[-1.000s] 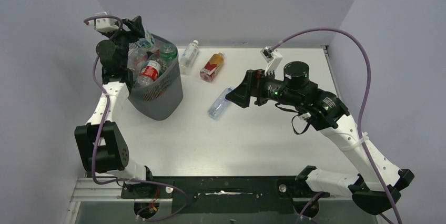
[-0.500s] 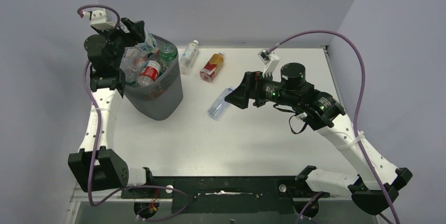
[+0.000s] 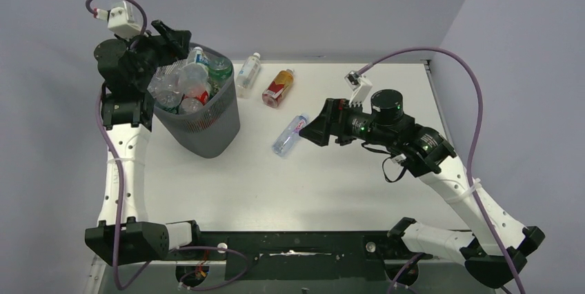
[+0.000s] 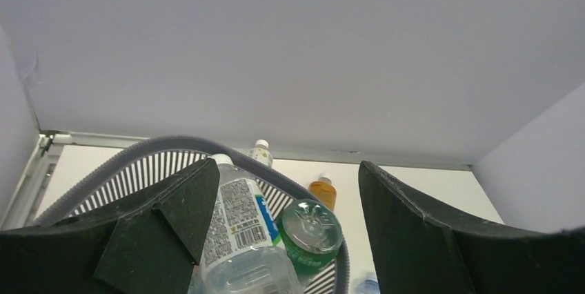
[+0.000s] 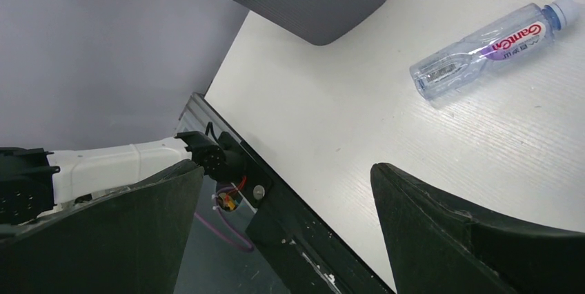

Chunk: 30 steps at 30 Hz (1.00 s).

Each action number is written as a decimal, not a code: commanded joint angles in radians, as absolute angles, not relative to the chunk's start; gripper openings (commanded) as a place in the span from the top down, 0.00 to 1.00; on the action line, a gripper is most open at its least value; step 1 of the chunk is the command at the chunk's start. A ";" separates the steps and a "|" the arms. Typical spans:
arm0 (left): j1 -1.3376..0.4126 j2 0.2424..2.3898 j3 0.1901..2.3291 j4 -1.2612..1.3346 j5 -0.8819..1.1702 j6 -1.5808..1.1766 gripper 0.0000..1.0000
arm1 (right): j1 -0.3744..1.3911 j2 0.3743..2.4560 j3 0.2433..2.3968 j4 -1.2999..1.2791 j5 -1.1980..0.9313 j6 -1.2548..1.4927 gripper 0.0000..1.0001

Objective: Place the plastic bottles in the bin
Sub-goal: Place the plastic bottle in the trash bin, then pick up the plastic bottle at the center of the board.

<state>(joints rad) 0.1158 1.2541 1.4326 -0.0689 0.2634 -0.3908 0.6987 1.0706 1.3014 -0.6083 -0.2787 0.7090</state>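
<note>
While the left claw (image 3: 174, 36) hangs over the far-left rim of the bin (image 3: 207, 125), its fingers (image 4: 172, 204) stand partly apart with nothing between them. The wrist view shows wall, bin contents and some of the worktop through the gap. It looks like a drop position, high enough to clear the pile.

- Bin: at the worktop's (image 3: 331, 190) far-left corner, within the left arm's reach. Bottles (image 3: 185, 85) fill it to the rim. A clear labelled bottle (image 4: 238, 214) leans neck-up at the far side, with a green one (image 4: 310, 228) touching it. The pile is high, so anything added may roll off.
- Three bottles lie on their sides on the worktop. The white-capped bottle (image 3: 248, 73) is just beside the bin and the amber bottle (image 3: 278, 87) is near it. The blue-capped bottle (image 3: 290, 134) lies apart from both, toward the middle.
- Right claw (image 3: 312, 127): spread wide and empty. It is held well above the worktop and pointed at the blue-capped bottle (image 5: 490, 42), not touching it. From the wrist view the bottle lies off to one side of the gap rather than between the fingers, so the claw still needs lining up across the bottle's body.

Judgement: the task is mostly done, with three bottles left to bin. The right arm appears to be preparing to pick up the nearest one. A grip at mid-body, across the long axis, would suit a light round bottle that can roll.
</note>
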 commanded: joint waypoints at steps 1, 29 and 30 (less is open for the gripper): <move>0.094 1.246 1.601 -0.225 0.347 -0.435 0.27 | 0.684 1.047 1.299 -0.630 -0.199 0.742 0.02; -0.755 1.336 1.477 -0.599 -0.072 -0.431 0.15 | 0.607 0.931 0.939 -0.696 -0.069 0.956 0.02; -0.755 1.353 1.465 -0.600 -0.085 -0.423 0.15 | 0.606 0.923 0.931 -0.695 -0.069 0.957 0.02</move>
<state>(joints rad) -0.7528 1.3094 1.5013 -0.6411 -0.0227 -0.4160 0.6140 0.9722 0.9527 -0.7280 -0.0921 0.9249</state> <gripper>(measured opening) 0.845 0.979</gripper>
